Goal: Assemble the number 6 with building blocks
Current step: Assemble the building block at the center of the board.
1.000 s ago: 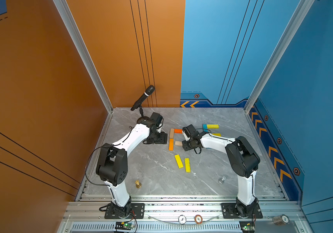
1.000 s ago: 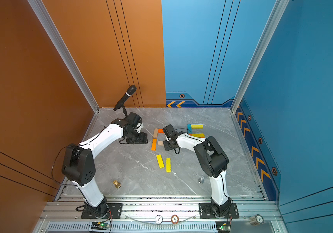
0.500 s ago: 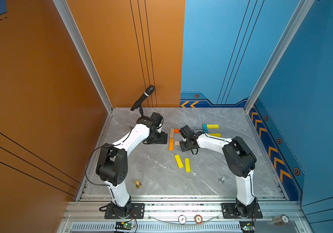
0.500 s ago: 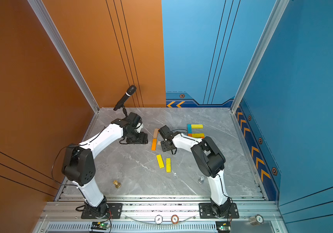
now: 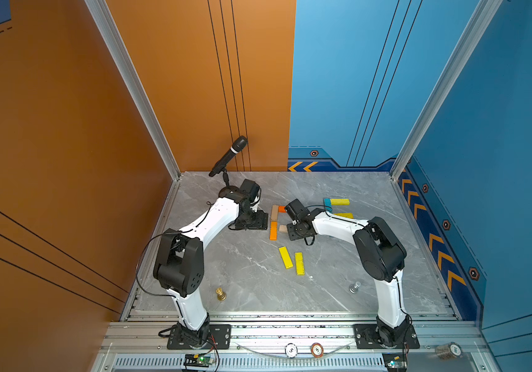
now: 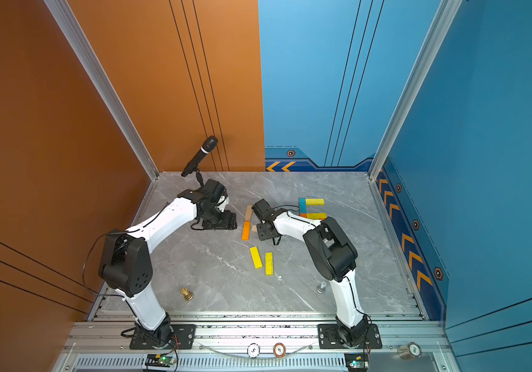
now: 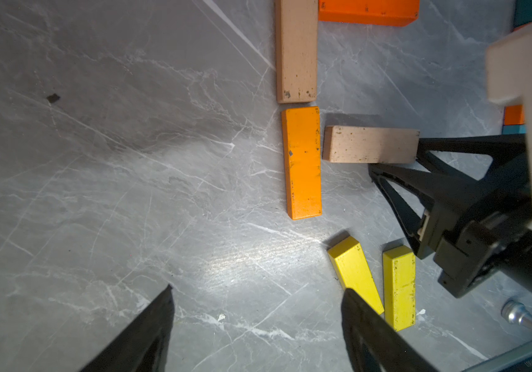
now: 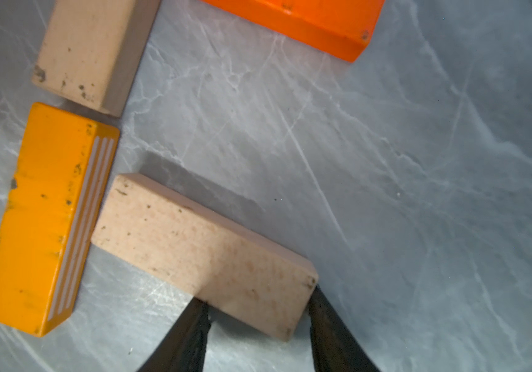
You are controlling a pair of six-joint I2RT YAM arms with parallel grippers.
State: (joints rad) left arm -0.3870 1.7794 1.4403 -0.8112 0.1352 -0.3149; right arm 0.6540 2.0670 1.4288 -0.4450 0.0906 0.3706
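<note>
In a top view, your right gripper (image 5: 291, 232) is holding a pale natural-wood plank block (image 5: 282, 228) just beside the orange plank block (image 5: 273, 230). In the left wrist view, your left gripper (image 7: 256, 290) is hanging wide apart and holding nothing. In the right wrist view, the fingers (image 8: 190, 335) are clamping the pale block's end.

Crosswise block (image 5: 282, 228) right of the column (image 5: 273, 230), two loose blocks (image 5: 285, 257) nearer.

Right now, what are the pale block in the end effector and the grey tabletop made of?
The pale rectangular block: probably bare wood, matte, with dark scuff specks. The grey veined tabletop: looks like marble or marble-print laminate; white veins, soft glare.
</note>
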